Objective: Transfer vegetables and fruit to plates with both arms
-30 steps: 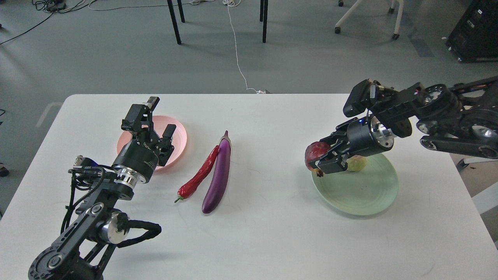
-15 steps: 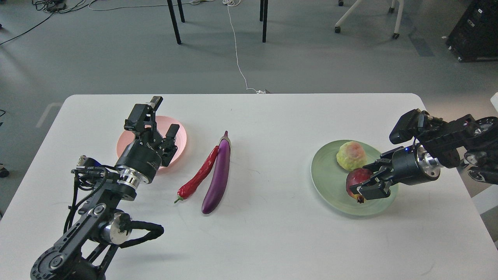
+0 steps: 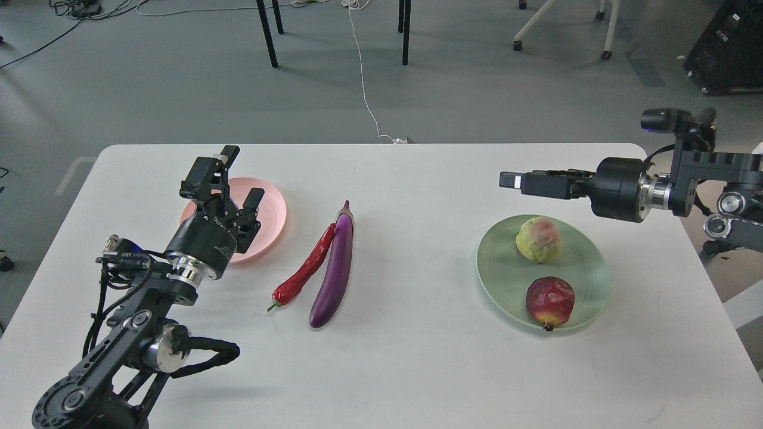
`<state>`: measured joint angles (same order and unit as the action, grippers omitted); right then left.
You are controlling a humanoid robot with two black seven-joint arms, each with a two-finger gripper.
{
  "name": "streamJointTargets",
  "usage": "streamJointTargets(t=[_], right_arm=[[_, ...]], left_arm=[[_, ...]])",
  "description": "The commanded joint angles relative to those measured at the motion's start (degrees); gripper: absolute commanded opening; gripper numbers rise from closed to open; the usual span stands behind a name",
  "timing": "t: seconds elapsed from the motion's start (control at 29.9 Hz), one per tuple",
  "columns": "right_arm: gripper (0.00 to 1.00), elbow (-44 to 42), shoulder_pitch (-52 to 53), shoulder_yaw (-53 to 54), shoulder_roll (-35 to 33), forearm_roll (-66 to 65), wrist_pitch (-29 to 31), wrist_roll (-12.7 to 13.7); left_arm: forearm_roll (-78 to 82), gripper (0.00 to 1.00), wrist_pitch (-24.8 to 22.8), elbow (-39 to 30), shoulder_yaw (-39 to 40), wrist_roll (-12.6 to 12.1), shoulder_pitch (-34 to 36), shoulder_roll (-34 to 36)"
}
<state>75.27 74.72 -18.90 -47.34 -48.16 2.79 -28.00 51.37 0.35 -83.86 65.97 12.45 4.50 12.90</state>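
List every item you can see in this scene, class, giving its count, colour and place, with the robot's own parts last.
table: 1, white, fills the foreground
pink plate: 1, pale pink, left part of the table, nothing seen on it
green plate: 1, pale green, right part, holds both fruits
bumpy fruit: 1, yellow-green with pink blush, far side of the green plate
pomegranate: 1, dark red, near side of the green plate
eggplant: 1, purple, table centre
chili pepper: 1, red, against the eggplant's left side
left gripper: 1, black, open, over the pink plate
right gripper: 1, black, above the green plate, empty
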Motion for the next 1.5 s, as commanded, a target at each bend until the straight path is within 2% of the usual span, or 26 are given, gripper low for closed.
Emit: streamJointTargets(t=[0.0,0.2,0.3,0.4,0.53,0.6,0.7,0.8,0.87,0.97,1.07,1.14,1.47], right_arm=[[0.98,-1.6,-12.2,13.8,1.1,21.7,0.1,0.0],[0.99,-7.5,-28.4,31.9,5.4,50.1,2.5,0.0],[0.99,-12.9,-33.8,37.3,5.7,58.9,12.3,0.0],[0.99,-17.2,-36.4,38.8,5.7,59.7,18.8,0.0],[0.99,-18.4,-37.5,38.4,5.7,59.6,19.1,0.0],[0.99,-18.4,-37.6,38.3,5.6,59.5,19.1,0.0],[0.99,-18.4,-37.6,38.1,5.6,59.5,19.0,0.0],[0.99,-18.4,-37.6,38.1,5.6,59.4,19.0,0.0],[0.99,-18.4,-37.6,38.1,5.6,59.4,19.0,0.0],[0.99,-18.4,-37.6,38.1,5.6,59.4,19.0,0.0],[0.99,-18.4,-37.7,38.1,5.4,59.4,19.0,0.0],[0.99,-18.4,-38.0,38.1,5.3,59.4,19.0,0.0],[0.99,-18.4,-39.1,38.4,5.5,59.4,19.3,0.0]], left_arm=[[0.0,0.98,0.0,0.0,0.1,1.6,0.4,0.6],[2.8,0.98,-0.1,-0.2,-1.4,4.8,3.7,2.4],[11.1,0.98,-0.5,-0.9,-4.3,5.0,6.5,4.3],[20.4,0.98,-3.1,-1.0,-11.5,4.5,11.4,9.3],[33.6,0.98,-6.1,-0.6,-25.9,2.8,21.8,17.1],[40.4,0.98,-7.9,-0.1,-32.5,0.0,27.6,18.7],[44.9,0.98,-14.6,0.0,-37.4,-6.0,32.0,19.1],[45.1,0.98,-20.0,-0.7,-37.8,-14.6,32.7,18.4],[45.0,0.98,-20.6,-0.8,-37.7,-20.3,32.6,17.3],[44.6,0.98,-20.8,-0.7,-37.8,-26.1,32.4,13.0],[44.6,0.98,-20.9,-0.2,-38.2,-29.4,32.1,11.0],[44.7,0.98,-21.0,0.0,-38.4,-30.5,32.0,10.4],[45.0,0.97,-21.0,2.4,-40.8,-31.7,31.4,10.2]])
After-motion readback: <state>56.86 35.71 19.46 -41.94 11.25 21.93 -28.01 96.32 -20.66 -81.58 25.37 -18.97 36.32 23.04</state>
